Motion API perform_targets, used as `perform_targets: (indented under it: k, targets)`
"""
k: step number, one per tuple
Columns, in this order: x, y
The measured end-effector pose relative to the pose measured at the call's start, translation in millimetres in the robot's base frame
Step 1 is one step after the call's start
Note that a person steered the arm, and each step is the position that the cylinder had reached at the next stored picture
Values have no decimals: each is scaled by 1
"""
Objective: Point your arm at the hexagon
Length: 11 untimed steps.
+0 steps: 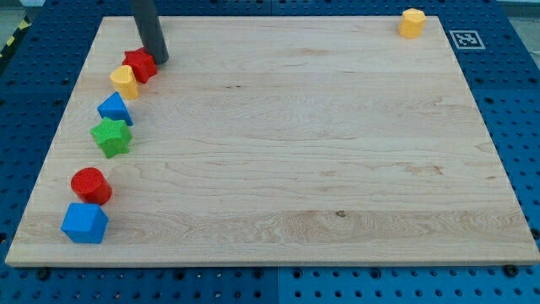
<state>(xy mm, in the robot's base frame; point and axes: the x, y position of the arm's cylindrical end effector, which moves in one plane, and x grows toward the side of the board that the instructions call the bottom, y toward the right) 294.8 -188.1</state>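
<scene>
A yellow hexagon block (412, 23) sits at the board's top right corner. My tip (159, 61) is at the view's top left, touching or just beside the right side of a red star block (140, 65). The rod comes down from the view's top edge. The hexagon is far to the right of the tip, across nearly the whole board.
Down the board's left side lie a yellow block (124, 81), a blue triangular block (114, 109), a green star (111, 137), a red cylinder (90, 185) and a blue block (84, 223). A wooden board (295, 152) rests on a blue pegboard table.
</scene>
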Motion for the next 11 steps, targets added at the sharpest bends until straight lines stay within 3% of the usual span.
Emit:
perform_targets:
  k: [2, 3, 7, 8, 9, 10, 11]
  targets:
    - [-15, -16]
    - [-20, 21]
    - [-13, 479]
    - [-14, 532]
    - [-28, 534]
    - [-69, 529]
    - [-76, 529]
